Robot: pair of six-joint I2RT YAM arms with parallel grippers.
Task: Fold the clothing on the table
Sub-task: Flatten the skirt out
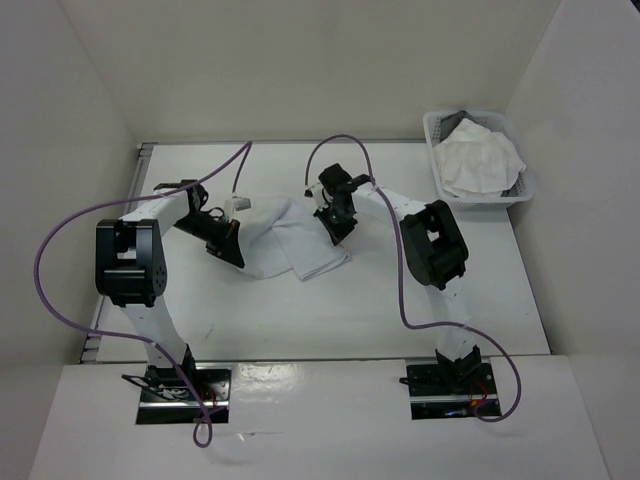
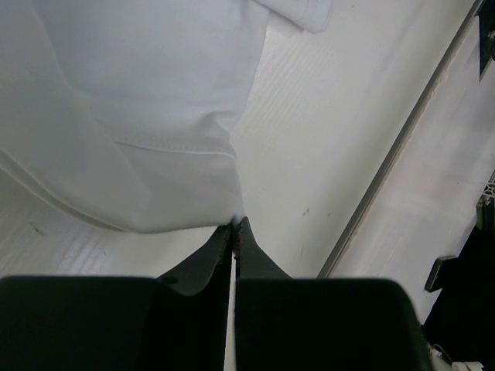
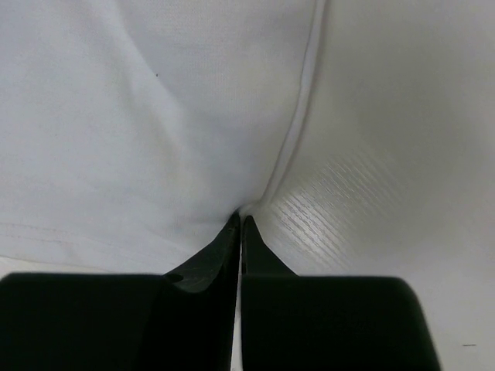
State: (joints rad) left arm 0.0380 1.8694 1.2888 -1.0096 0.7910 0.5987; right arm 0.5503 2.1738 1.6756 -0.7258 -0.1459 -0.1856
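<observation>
Grasping looks done — the left hand [image 2: 234, 226] is pinched shut on one edge of the clothing [image 1: 300, 245], and the right hand [image 3: 240, 220] is nipped shut on the hem opposite. The clothing lies rumpled in the middle of the desk [image 1: 400, 310], between the arms. Next, I judge, the right hand must carry its edge toward the back while the left holds still. Bare desk lies toward the bases; the rail [image 2: 402, 147] and the basket [image 1: 520, 197] — far right corner — stand well apart.

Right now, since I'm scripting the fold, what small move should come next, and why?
The left pincer and right pincer each look shut on an edge of the clothing, which lies on the table. So probably move only the right one a little toward the back, keeping the left still, to fold its edge over.
</observation>
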